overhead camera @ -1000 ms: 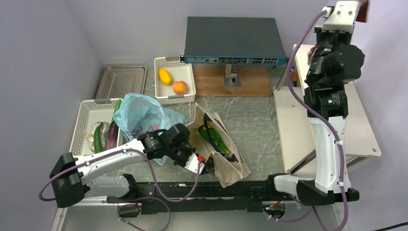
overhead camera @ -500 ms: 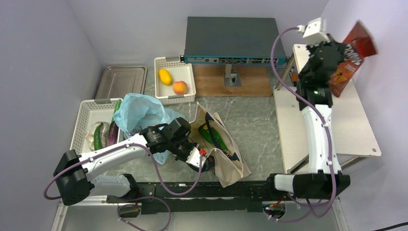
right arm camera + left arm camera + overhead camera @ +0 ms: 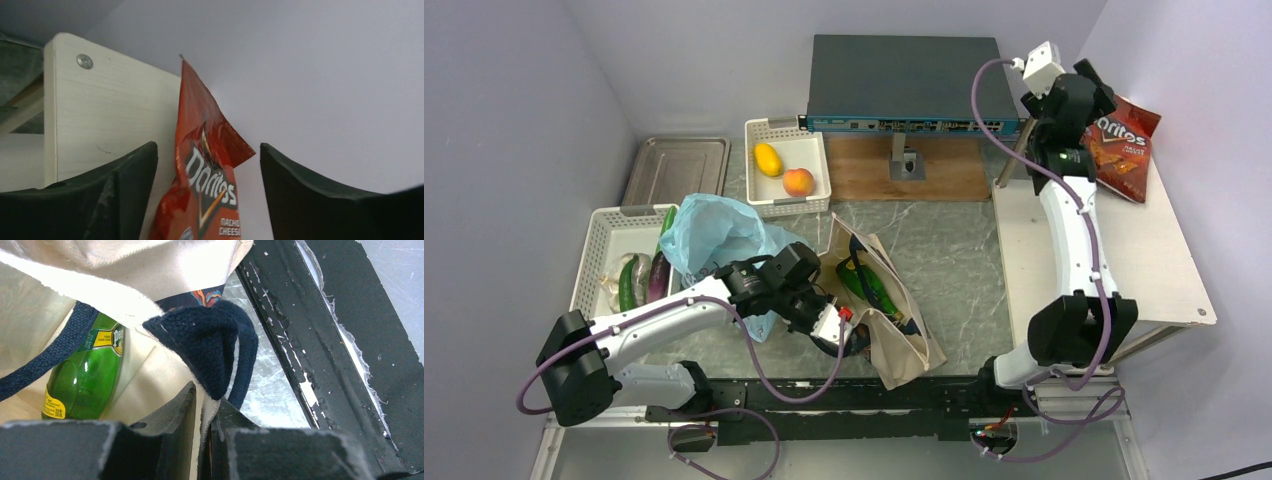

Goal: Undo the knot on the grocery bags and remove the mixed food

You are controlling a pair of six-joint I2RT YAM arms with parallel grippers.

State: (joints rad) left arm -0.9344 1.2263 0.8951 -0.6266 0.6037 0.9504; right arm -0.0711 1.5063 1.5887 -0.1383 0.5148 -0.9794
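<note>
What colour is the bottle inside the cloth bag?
The bottle is shiny green with a yellow label, clearest in the left wrist view.

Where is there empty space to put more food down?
The metal tray is bare, and so is the marble between the tote and the white shelf. The left basket and blue bag area is crowded.

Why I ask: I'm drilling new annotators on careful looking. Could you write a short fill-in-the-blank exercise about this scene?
1. The open right gripper faces a red ____ chip bag.
2. The left gripper is shut on the beige tote, which holds a ____ bottle.
3. The far white basket holds exactly ____ fruits: a yellow fruit and an orange fruit.

Missing words: Doritos, green, two.
</note>
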